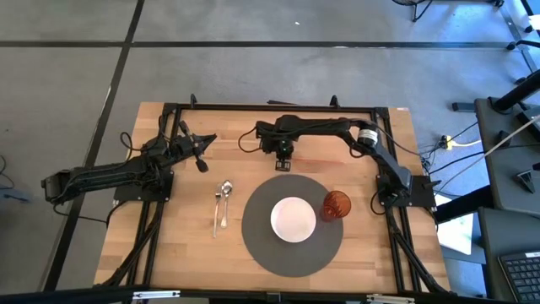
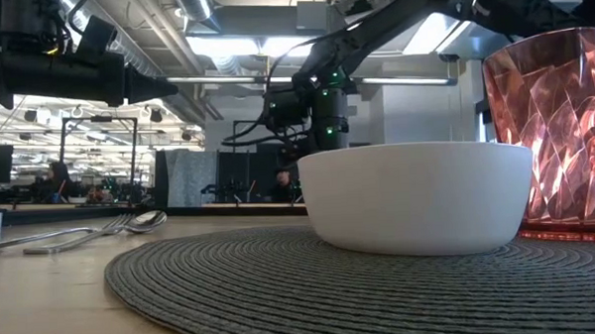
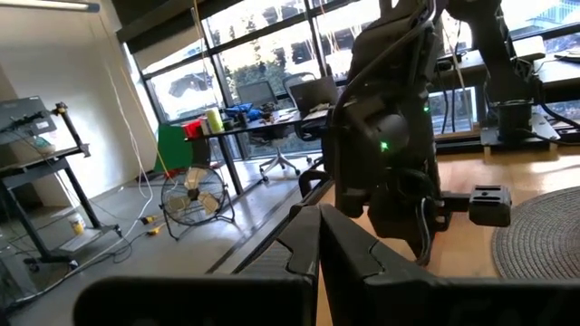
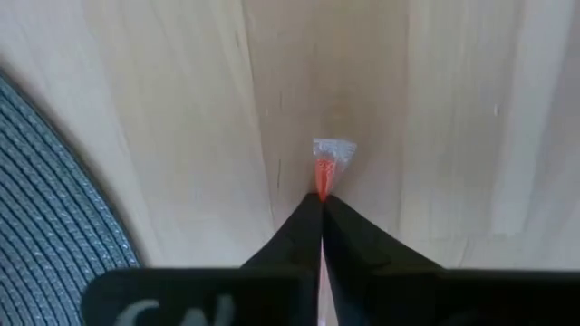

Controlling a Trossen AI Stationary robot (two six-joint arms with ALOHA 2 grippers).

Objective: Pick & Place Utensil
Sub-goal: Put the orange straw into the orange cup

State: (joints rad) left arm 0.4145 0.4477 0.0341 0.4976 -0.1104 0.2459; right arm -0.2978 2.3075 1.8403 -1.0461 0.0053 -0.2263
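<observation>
A spoon and fork point(image 1: 222, 203) lie side by side on the wood, left of the round grey placemat point(image 1: 253, 236); in the low view they show as spoon and fork point(image 2: 101, 229). My right gripper point(image 1: 284, 162) hangs over the table just beyond the placemat's far edge, pointing down. It is shut on a thin red utensil point(image 4: 324, 172) with a pale, clear-looking end. My left gripper point(image 1: 202, 158) is shut on nothing and held above the table's left part, beyond the spoon and fork. My right gripper pinches the thin red utensil between its two fingertips point(image 4: 304, 222), coming from above and pointing down. Its short red stretch and pale tip point(image 4: 333, 149) stick out on one side of the fingers and more of its pink length on the other, close to the wood. Whether the tip touches the table I cannot tell.
A white bowl point(image 1: 293, 218) sits in the middle of the placemat, and a red faceted cup point(image 1: 336, 205) stands at the placemat's right edge. Bare wood lies between the utensils and the placemat, and along the near edge. Dark arm bases and cables flank the table.
</observation>
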